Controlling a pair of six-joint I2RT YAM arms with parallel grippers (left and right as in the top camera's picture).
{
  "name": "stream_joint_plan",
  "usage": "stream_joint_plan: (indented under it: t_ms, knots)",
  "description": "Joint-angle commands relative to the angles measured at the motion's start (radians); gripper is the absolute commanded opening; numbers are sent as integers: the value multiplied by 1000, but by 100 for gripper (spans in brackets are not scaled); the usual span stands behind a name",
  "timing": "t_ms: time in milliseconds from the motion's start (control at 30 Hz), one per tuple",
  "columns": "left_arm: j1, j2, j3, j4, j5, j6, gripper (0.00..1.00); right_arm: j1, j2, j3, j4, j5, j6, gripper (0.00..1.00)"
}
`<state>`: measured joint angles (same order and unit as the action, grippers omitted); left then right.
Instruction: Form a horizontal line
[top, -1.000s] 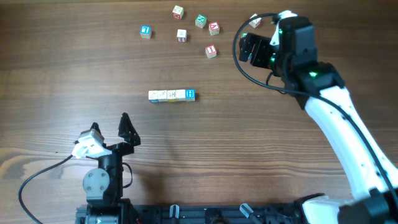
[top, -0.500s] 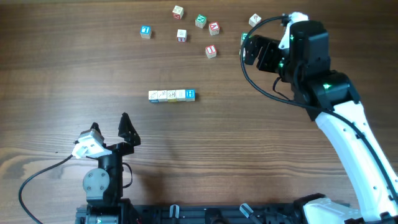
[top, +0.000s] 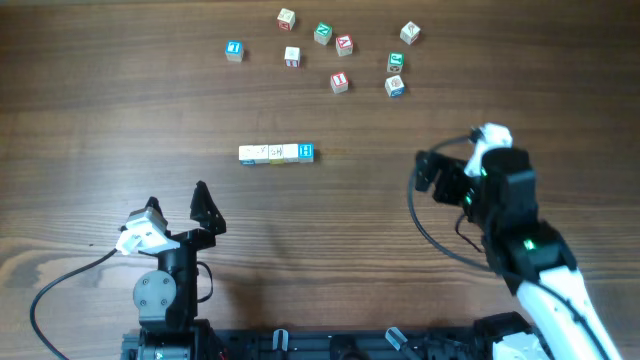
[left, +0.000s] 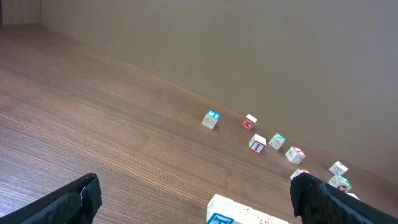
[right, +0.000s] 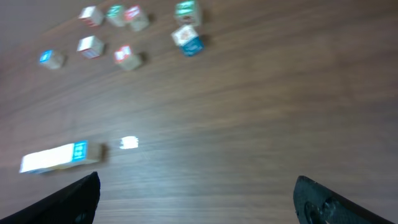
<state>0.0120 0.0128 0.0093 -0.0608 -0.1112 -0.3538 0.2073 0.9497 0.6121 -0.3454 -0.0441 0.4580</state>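
Row begun, both grippers empty

We saw the straight row of small pale wooden alphabet cubes (top: 276, 153) lying near the middle of the brown wood-grain table (top: 100, 120). The left gripper (top: 176, 198) and right gripper (top: 422, 172) were both spread wide, holding nothing. We judged the scattered loose letter cubes (top: 339, 82) beyond it light, rigid and smooth, best pinched from above across two opposite flat faces.
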Motion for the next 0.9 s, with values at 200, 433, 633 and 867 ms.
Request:
stream_joint_plan:
  t_ms: [200,433,633,867]
  knots:
    - [-6,-10,-3,-1,-6,5,100,-81,-360,-228,-21,10,-10,100]
    - [-6,-10,-4,-1,-6,5,100,-81,-610,-355,-17,10,-10,100]
    - [-6,-10,-4,-1,-6,5,100,-81,-768,-433,58,10,-10,100]
    - [-6,-10,-4,-1,-6,5,100,-81,-883,-530,333,10,-10,100]
